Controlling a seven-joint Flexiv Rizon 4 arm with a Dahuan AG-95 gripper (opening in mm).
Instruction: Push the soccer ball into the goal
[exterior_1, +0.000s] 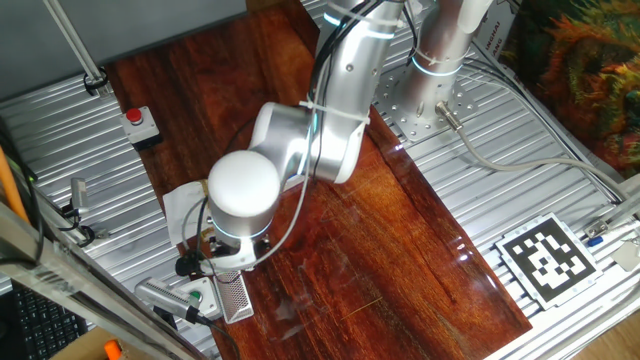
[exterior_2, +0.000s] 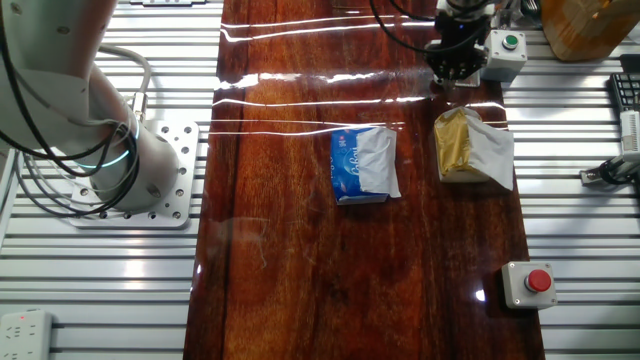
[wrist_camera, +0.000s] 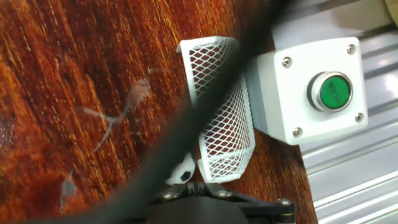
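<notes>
In the hand view the goal (wrist_camera: 217, 106), a white frame with grey mesh, lies on the wooden table against a white box. The soccer ball (wrist_camera: 181, 175), white with a black patch, shows partly at the goal's near left corner, just left of my fingertips. My gripper (wrist_camera: 198, 185) is at the bottom edge with its fingers close together, and it holds nothing. A black cable crosses the view in front of the goal. In one fixed view the gripper (exterior_1: 226, 255) hangs just above the goal (exterior_1: 236, 298). In the other fixed view the gripper (exterior_2: 456, 62) hides the ball and the goal.
A white box with a green button (wrist_camera: 314, 90) stands right of the goal and touches it. A blue tissue pack (exterior_2: 362, 165) lies mid-table and a white napkin with a gold wrapper (exterior_2: 470, 147) lies at the table's edge. A red button box (exterior_2: 530, 283) sits near the table edge.
</notes>
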